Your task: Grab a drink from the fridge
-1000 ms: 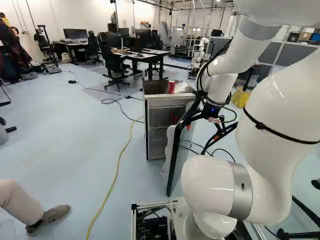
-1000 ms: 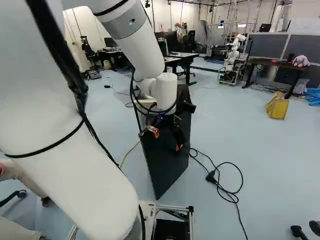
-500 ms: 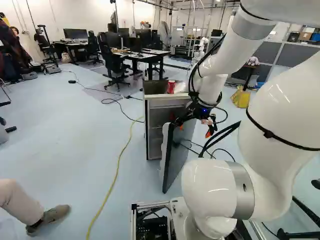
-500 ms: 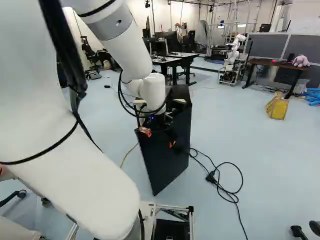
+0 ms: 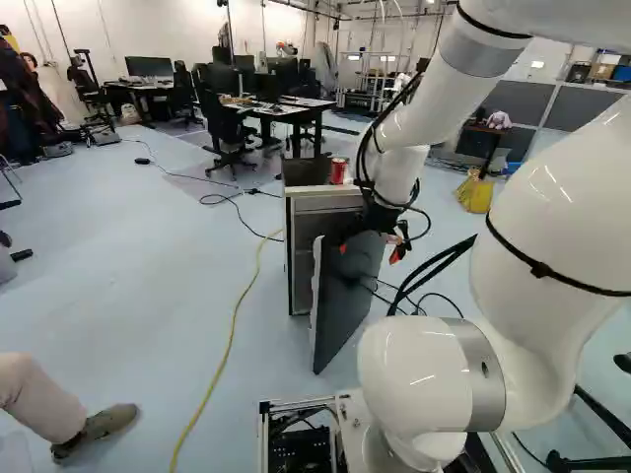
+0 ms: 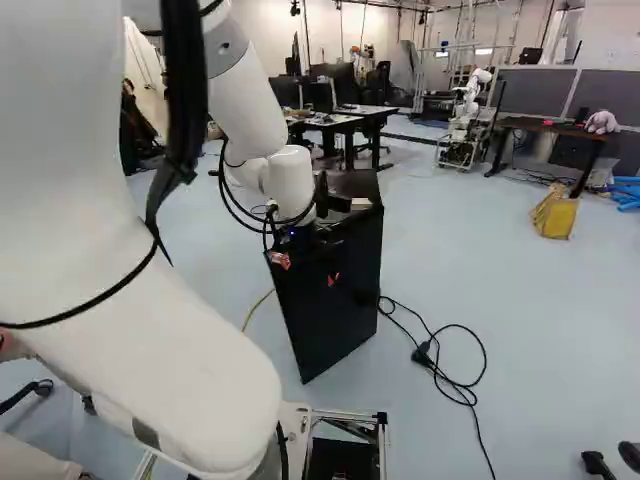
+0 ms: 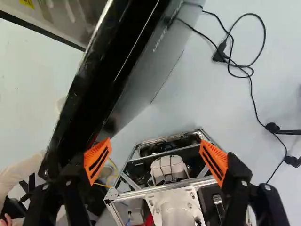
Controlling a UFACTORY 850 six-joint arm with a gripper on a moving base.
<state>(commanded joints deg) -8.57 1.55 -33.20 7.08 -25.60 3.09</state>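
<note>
"Reading from the left base view's centre, what's there?"

"A thin yellow cable (image 5: 234, 320) snaking over smooth floor at seven o'clock. The pale, boxy fridge (image 5: 320, 204) sits mid-view, with the drink, a shiny red can (image 5: 338, 171), on top at twelve. The open door (image 5: 345, 301), a flat dark slab, is at five; a crumpled yellow bag (image 5: 474, 194) at two."

"And the gripper (image 6: 306, 268)?"

"Just below centre in the right base view, at seven, against the dark door. The wrist view shows its fingers spread wide, ribbed orange pads (image 7: 98, 159) well apart, nothing clamped. With twelve straight ahead of it, the door's glossy edge runs at eleven, beside one finger; whether they touch, I can't tell. Looped black cord (image 7: 233, 63) at one."

"What does one view hide?"

"The can and the fridge's opening show in the left base view, not in the right, which has another robot (image 6: 463, 115) at two."

"Changes?"

"Over the last second the arm has shifted towards nine in both base views, and the door has swung inward, nearer the opening. The can hasn't moved."
</note>
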